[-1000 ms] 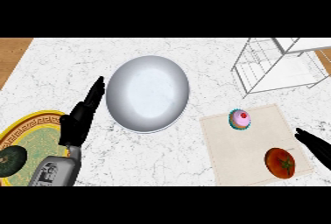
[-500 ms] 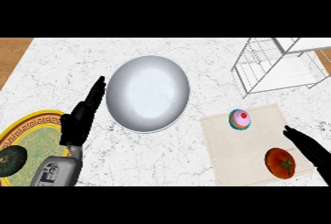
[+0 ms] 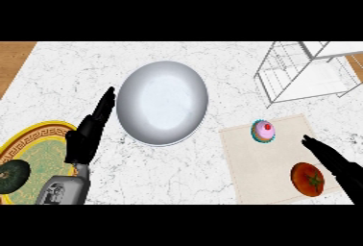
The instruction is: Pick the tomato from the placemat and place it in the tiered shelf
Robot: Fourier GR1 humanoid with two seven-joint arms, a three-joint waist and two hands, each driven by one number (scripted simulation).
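Red and round, the tomato [image 3: 308,178] lies on the beige placemat [image 3: 259,163], in its lower right part, near the bottom edge of the view. On the same placemat, above and to the left of the tomato, stands a small cupcake [image 3: 264,130] with pink icing and a blue-green wrapper. The two are apart from each other.

The right hand [image 3: 333,161] comes in from the right side, just above and to the right of the tomato. Its fingers are straight and point up and to the left, toward the cupcake. It holds nothing, and I cannot tell if it touches the tomato.

The shelf [image 3: 305,72], made of white wire, stands well above the tomato, at the top right corner of the marble counter [image 3: 64,86].

Far to the left of the tomato is a big white plate [image 3: 163,102]. The left hand [image 3: 89,134] rests just beside the left edge of this plate, open, fingers straight and pointing up. Further left again lies a yellow patterned plate [image 3: 35,149], and a dark green, round thing [image 3: 13,176] sits on it at the view's edge.
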